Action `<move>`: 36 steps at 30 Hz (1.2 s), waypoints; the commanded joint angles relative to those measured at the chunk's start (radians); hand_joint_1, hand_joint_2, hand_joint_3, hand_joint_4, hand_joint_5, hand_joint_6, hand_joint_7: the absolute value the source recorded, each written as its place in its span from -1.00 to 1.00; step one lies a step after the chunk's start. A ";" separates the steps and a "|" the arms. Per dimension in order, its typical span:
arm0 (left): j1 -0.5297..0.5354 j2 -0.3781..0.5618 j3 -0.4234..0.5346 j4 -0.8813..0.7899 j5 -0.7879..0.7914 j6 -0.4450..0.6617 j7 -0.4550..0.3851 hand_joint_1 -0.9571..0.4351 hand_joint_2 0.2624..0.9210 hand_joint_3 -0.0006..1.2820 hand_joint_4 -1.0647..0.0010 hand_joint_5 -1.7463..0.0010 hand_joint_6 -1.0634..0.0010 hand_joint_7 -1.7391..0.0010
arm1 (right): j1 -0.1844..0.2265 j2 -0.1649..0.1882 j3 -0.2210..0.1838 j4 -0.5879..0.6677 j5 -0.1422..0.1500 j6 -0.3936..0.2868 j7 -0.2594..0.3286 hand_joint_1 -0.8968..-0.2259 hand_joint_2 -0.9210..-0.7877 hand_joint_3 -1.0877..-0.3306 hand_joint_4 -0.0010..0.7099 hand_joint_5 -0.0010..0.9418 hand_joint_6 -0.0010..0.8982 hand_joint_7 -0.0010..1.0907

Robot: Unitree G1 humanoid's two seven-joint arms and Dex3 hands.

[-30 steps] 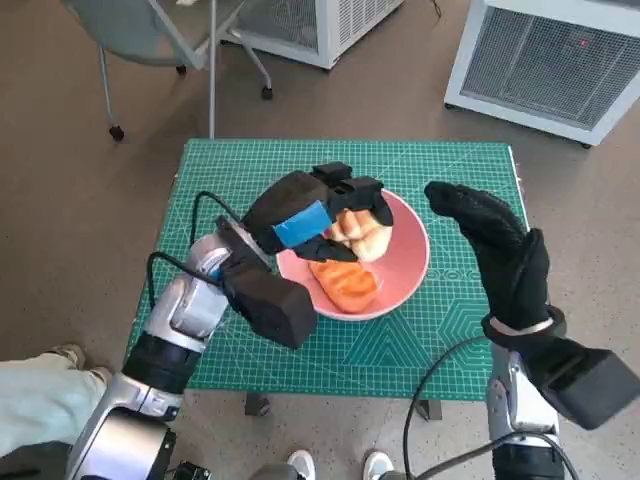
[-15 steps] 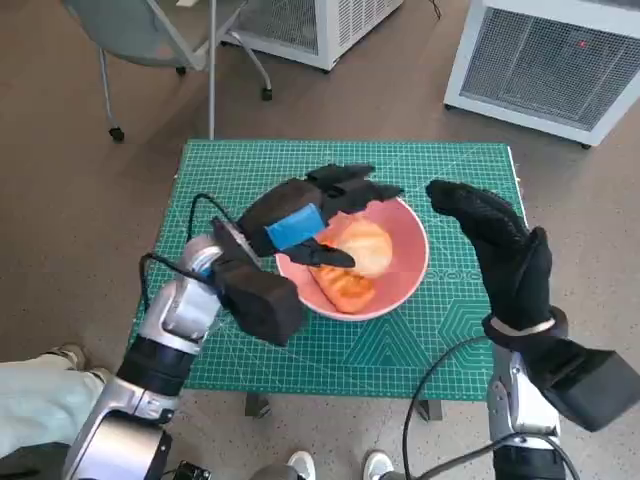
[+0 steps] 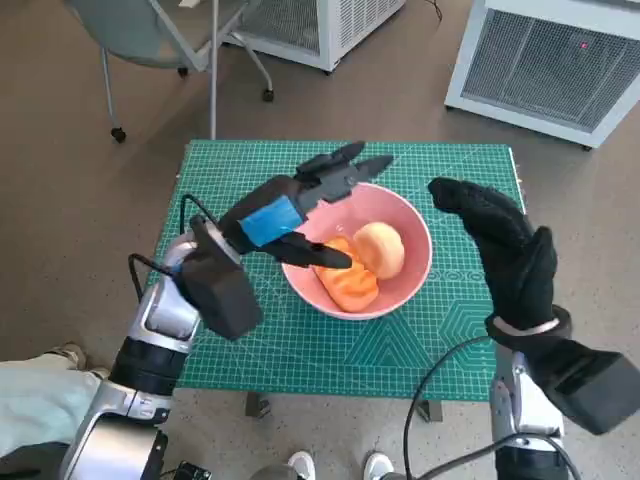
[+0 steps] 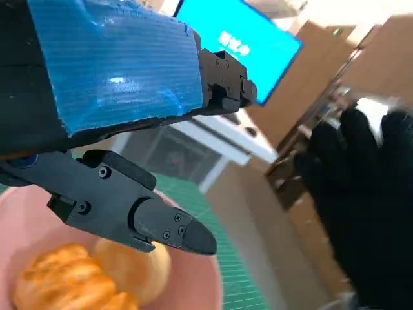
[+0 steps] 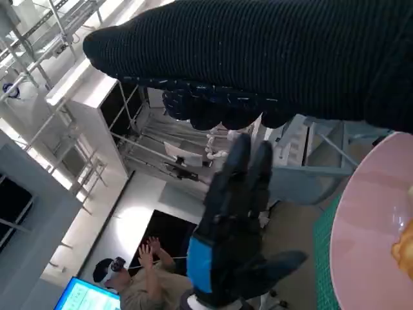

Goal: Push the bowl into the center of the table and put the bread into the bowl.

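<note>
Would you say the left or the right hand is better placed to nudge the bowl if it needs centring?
Probably the right hand: it stands open beside the pink bowl. The left hand hovers open above the far rim, over the bread.

The bowl [image 3: 405, 290] looks like smooth pink plastic with a soft, even sheen. In it, the round bread [image 3: 381, 248] has a pale, matt crust, while the croissant [image 3: 345, 283] beside it is flaky and ridged — deeper orange, slightly glossy. The worktop [image 3: 330, 345] is covered by a green cutting mat, matt and rubbery, printed with fine pale grid lines. The left hand [image 3: 300, 200] is hard black plastic, dull in finish, with glossy ribbed blue tape over its back. The right hand [image 3: 497, 240] wears a black knitted glove — coarse, ribbed cloth, fully matt.
</note>
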 commanded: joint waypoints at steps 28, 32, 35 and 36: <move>0.057 -0.246 0.202 -0.025 -0.443 -0.004 -0.086 -0.57 1.00 -0.44 0.82 0.96 0.64 0.93 | -0.125 -0.050 -0.048 -0.044 -0.046 0.027 -0.057 -0.30 -1.00 -0.04 -0.68 -1.00 -1.00 -0.16; 0.058 -0.245 0.207 -0.032 -0.423 -0.022 -0.078 -0.55 1.00 -0.44 0.81 0.96 0.64 0.93 | -0.137 -0.060 -0.045 -0.059 -0.054 0.035 -0.061 -0.29 -1.00 -0.04 -0.67 -0.99 -1.00 -0.16; 0.059 -0.245 0.212 -0.039 -0.417 -0.033 -0.078 -0.55 1.00 -0.43 0.80 0.97 0.64 0.93 | -0.143 -0.066 -0.045 -0.071 -0.056 0.040 -0.060 -0.29 -1.00 -0.05 -0.67 -0.99 -1.00 -0.16; 0.059 -0.246 0.214 -0.043 -0.417 -0.036 -0.079 -0.55 1.00 -0.41 0.80 0.97 0.64 0.93 | -0.144 -0.067 -0.045 -0.076 -0.057 0.043 -0.060 -0.28 -1.00 -0.05 -0.67 -0.99 -1.00 -0.16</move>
